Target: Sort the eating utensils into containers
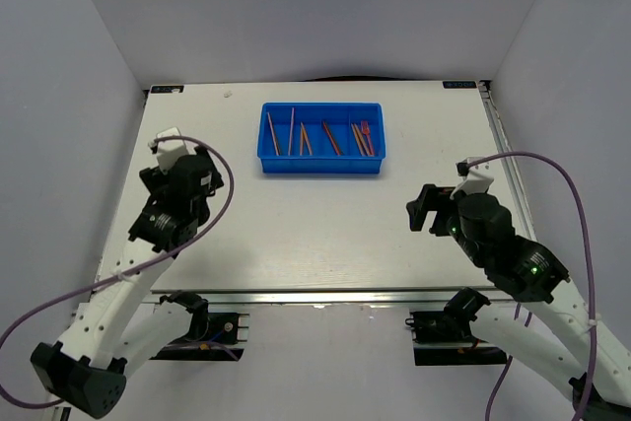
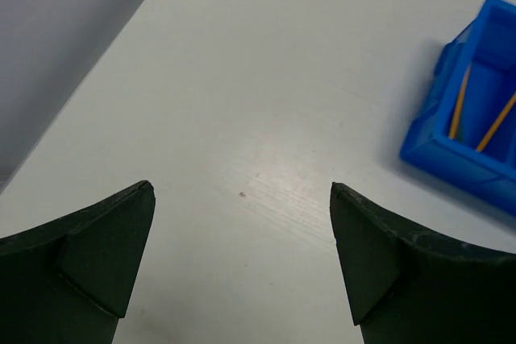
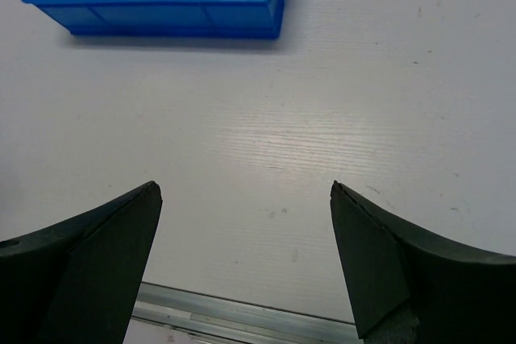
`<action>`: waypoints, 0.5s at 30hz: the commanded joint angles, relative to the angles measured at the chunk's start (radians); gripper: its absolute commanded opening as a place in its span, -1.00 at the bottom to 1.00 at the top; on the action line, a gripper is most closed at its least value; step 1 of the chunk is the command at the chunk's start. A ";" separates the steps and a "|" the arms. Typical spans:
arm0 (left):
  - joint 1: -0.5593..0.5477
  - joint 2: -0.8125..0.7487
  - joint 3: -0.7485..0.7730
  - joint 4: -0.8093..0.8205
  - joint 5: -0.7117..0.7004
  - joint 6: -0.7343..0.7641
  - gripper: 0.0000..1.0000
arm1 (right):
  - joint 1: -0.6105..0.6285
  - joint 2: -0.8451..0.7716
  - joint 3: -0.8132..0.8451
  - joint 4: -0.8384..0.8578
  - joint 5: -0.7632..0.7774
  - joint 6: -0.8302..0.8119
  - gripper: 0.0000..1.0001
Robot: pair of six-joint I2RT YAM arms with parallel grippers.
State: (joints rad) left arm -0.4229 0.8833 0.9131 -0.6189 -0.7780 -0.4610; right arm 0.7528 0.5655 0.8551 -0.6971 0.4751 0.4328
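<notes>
your left gripper point(image 2: 242, 188) hangs over the table point(image 2: 266, 78), released and empty, jaws spread wide. your right gripper point(image 3: 246, 188) is likewise released, holding nothing. the tray point(image 1: 320, 167) sits well apart at the far middle, with the utensils point(image 1: 306, 139) lying in its compartments. no utensil shows outside it, so sorting looks finished. check the top view once and keep both arms away from the tray.

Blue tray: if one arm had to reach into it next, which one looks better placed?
Probably right. The right gripper, open and empty, faces the blue tray, which lies ahead, slightly left. The left gripper, also open and empty, points at bare table with the tray off to its side.
</notes>
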 commanded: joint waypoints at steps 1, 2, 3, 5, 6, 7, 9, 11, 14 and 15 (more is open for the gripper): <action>0.003 -0.120 -0.042 -0.081 -0.095 -0.005 0.96 | -0.001 -0.027 0.018 -0.055 0.076 -0.031 0.79; 0.003 -0.147 -0.060 -0.065 -0.093 -0.008 0.96 | -0.001 -0.032 0.016 -0.048 0.086 -0.032 0.79; 0.003 -0.174 -0.104 -0.053 -0.087 -0.010 0.96 | -0.001 -0.035 0.015 -0.044 0.089 -0.026 0.79; 0.003 -0.248 -0.134 -0.030 -0.072 -0.013 0.96 | -0.001 -0.042 0.002 -0.035 0.095 -0.026 0.79; 0.003 -0.265 -0.134 -0.028 -0.058 -0.010 0.96 | -0.001 -0.044 -0.002 -0.021 0.096 -0.026 0.79; 0.003 -0.295 -0.134 -0.025 -0.056 -0.010 0.96 | -0.001 -0.044 -0.008 -0.013 0.092 -0.026 0.79; 0.003 -0.317 -0.151 -0.013 -0.060 -0.004 0.96 | -0.001 -0.036 -0.025 0.005 0.091 -0.022 0.79; 0.003 -0.326 -0.151 -0.016 -0.061 -0.002 0.96 | -0.001 -0.026 -0.033 0.014 0.086 -0.017 0.79; 0.003 -0.325 -0.154 -0.015 -0.061 -0.002 0.96 | -0.001 -0.007 -0.053 0.036 0.080 -0.006 0.79; 0.003 -0.319 -0.154 -0.016 -0.063 -0.004 0.96 | -0.003 -0.003 -0.059 0.039 0.079 -0.005 0.79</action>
